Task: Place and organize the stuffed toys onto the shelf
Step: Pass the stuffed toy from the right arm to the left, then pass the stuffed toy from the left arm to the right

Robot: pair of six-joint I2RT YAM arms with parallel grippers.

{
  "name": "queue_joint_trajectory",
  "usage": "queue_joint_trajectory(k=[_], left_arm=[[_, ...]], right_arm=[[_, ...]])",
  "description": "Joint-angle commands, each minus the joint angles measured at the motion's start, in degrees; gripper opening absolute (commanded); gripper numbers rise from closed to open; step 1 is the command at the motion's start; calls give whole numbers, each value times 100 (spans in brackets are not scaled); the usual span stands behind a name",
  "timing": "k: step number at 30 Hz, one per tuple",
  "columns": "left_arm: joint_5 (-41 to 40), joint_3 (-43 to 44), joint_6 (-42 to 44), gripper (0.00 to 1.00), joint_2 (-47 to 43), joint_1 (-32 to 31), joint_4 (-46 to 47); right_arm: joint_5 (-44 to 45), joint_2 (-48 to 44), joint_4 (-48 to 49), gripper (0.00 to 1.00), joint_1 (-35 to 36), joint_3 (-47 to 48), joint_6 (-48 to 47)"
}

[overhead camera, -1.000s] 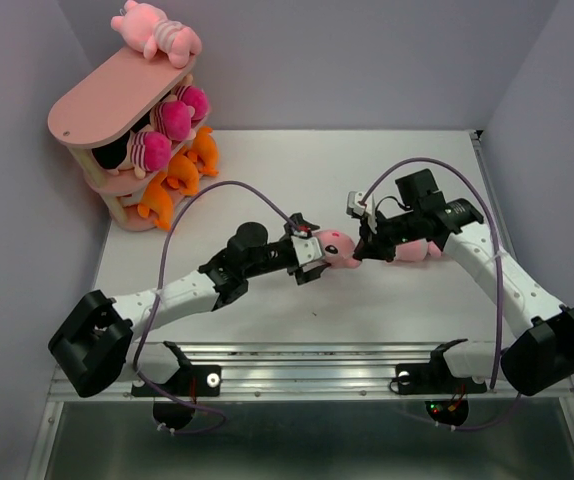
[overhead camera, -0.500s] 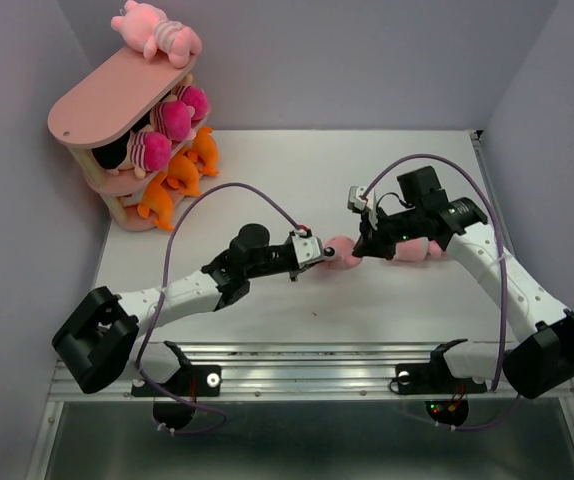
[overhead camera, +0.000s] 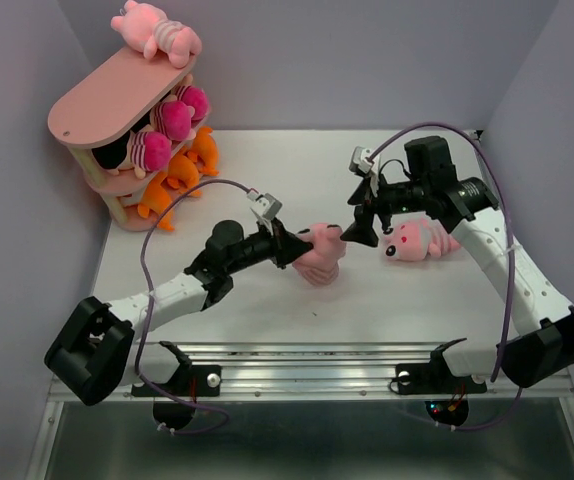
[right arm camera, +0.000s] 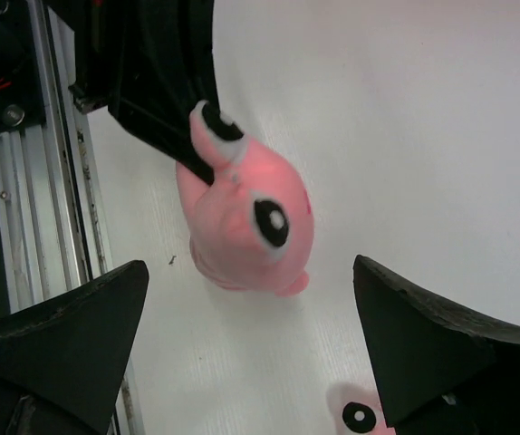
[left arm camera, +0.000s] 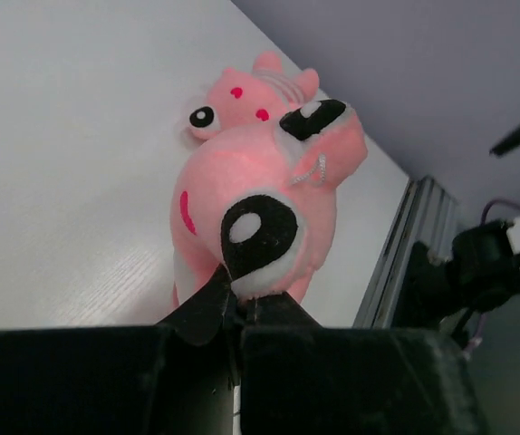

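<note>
From above: pinching a pink toy in the left gripper, clamped tight on its head, at mid-table. Hovering just beside it with the right gripper, spread wide, gripping nothing. Under the right arm, flat on the table, a second toy. Far left, the shelf: top toy up high, dolls on the middle tier, orange toys along the bottom.

Left wrist: pressed together on the pink toy right by one eye; beyond it, the second toy on the table.

Right wrist: right fingers wide apart, touching nothing, framing the pink toy from a short way off.
</note>
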Motion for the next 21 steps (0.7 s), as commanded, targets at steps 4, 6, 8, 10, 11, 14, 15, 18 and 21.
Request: queue_joint_trajectory(k=[4,6,8,10,11,14,15,18,21], left_arm=[[-527,325,-3279,0,-94,619,154],[-466,422,-3553,0,-5,628,135],[-265,623,-3791,0,153,619,153],[-158,738,-3985,0,276,619,153],[-123,826,-4012,0,302,610,162],[-149,897,-4047,0,303,619,162],[-132,914,-4047,0,311,619,162],[-79,932,-4099,0,347,610,188],[-70,862,-4196,0,355,602,381]], right_arm=[[-251,-244,272,100,53,-293,-272],[-295,-297,509,100,53,-513,-325],[-339,-236,668,100,53,-689,-290],[-322,18,739,100,53,-541,-246],[-287,115,774,100,53,-462,-203],[-6,379,1116,100,53,-356,96],[47,423,1204,100,53,-364,184],[-39,564,1415,99,53,-417,447],[-207,626,1617,88,114,-505,606]])
